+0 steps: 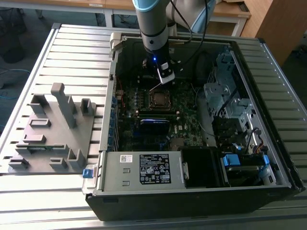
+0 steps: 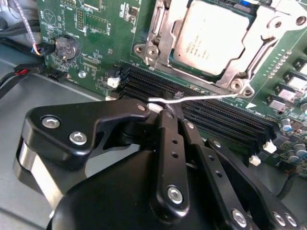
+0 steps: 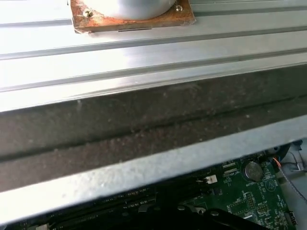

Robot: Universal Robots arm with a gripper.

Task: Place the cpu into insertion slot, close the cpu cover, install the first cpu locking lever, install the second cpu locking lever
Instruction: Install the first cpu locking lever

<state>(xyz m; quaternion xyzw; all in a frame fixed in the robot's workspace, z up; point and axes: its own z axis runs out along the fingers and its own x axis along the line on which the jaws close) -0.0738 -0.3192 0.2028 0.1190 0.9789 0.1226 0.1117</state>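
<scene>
The cpu (image 2: 206, 33) lies flat in the insertion slot (image 1: 159, 99) on the green board, its silver top showing through the window of the cpu cover (image 2: 241, 67), which is folded down over it. A thin silver locking lever (image 2: 211, 97) sticks out from the socket's corner, raised off the board over the memory slots. My gripper (image 2: 165, 109) is shut on the free end of that lever. In the exterior view my gripper (image 1: 164, 76) hangs just behind the socket, inside the open computer case, with the lever (image 1: 155, 86) slanting down from it.
Long black memory slots (image 2: 225, 120) run beside the socket, and a coin battery (image 2: 66, 47) sits farther off. The case holds a drive cage (image 1: 223, 96) on the exterior view's right and a power supply (image 1: 144, 167) in front. A grey fixture plate (image 1: 53, 129) lies on the slatted table.
</scene>
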